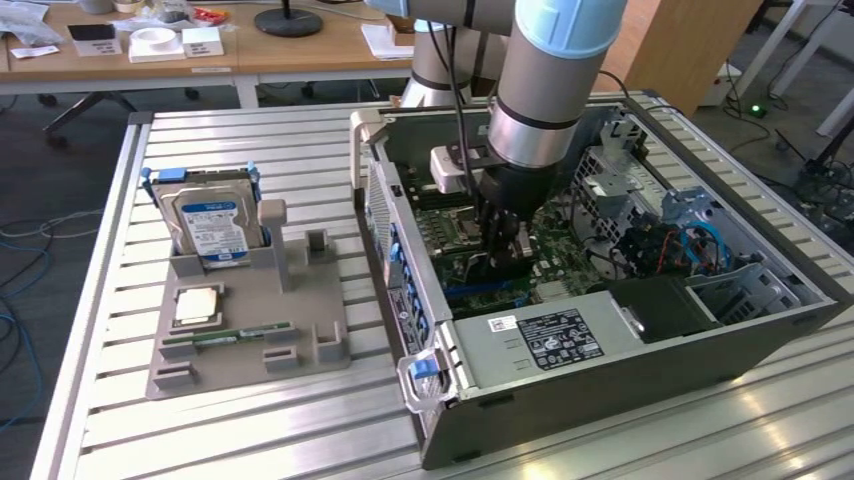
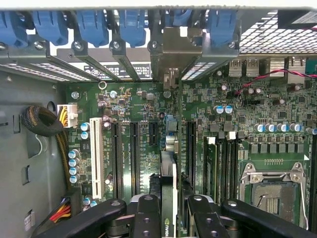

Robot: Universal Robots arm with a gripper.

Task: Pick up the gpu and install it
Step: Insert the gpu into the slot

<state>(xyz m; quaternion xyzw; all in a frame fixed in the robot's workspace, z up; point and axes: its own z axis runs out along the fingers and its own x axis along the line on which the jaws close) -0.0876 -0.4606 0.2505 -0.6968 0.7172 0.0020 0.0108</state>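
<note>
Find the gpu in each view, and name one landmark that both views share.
Exterior view: the gpu is a dark strip held in the tool, inside the open case, low over the board.
Wrist view: the gpu shows edge-on, clamped in the tool, beside the long slots.
Shared landmark: the green motherboard.

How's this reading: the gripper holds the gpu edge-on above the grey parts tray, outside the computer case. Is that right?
Not quite: the place is wrong. The gripper holds the gpu edge-on inside the open computer case, above the motherboard. The wrist view shows it, and the exterior view agrees.
</note>
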